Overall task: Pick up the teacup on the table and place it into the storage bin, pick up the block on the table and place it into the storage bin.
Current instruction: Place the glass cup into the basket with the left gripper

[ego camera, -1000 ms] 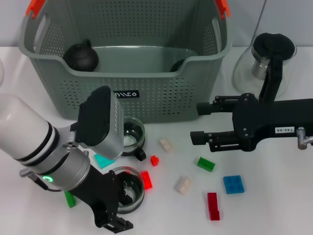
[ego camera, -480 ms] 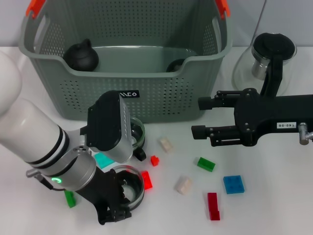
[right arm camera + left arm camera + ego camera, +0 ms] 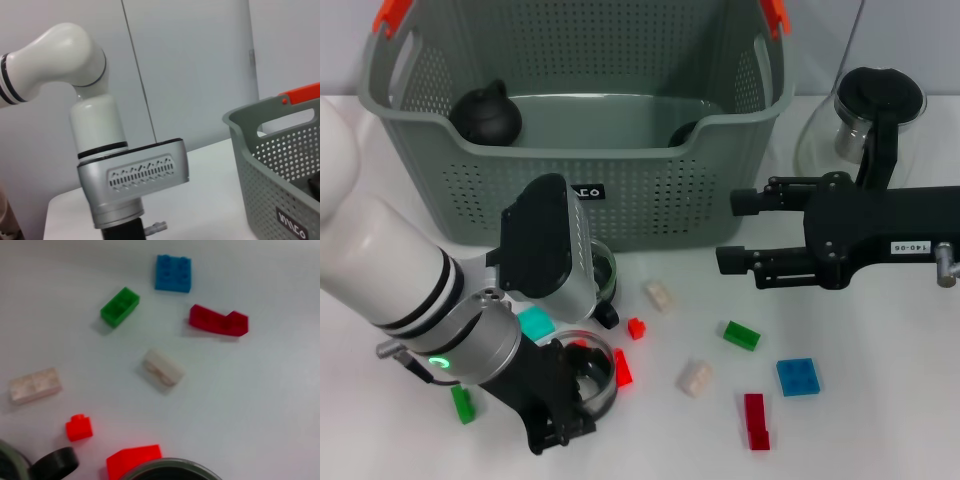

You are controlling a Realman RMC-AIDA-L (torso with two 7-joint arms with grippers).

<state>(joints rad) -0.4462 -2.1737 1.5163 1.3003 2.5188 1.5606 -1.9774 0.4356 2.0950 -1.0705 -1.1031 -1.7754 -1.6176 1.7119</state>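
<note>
Now the left hand (image 3: 570, 405) is down over the near glass teacup (image 3: 588, 368) on the tabletop (image 3: 880, 420), fingers straddling its rim, clamped on it. This looks like the teacup pick. Next it should lift and carry to the storage bin (image 3: 650, 205) behind. The right hand (image 3: 728, 232) hovers parted above the blocks, near the green block (image 3: 741, 334).

The storage bin (image 3: 620, 190) carries a small black label (image 3: 588, 192) with white lettering on its front wall, too small to read. The right arm's white sticker (image 3: 910, 247) reads upside down, roughly "140-06".
</note>
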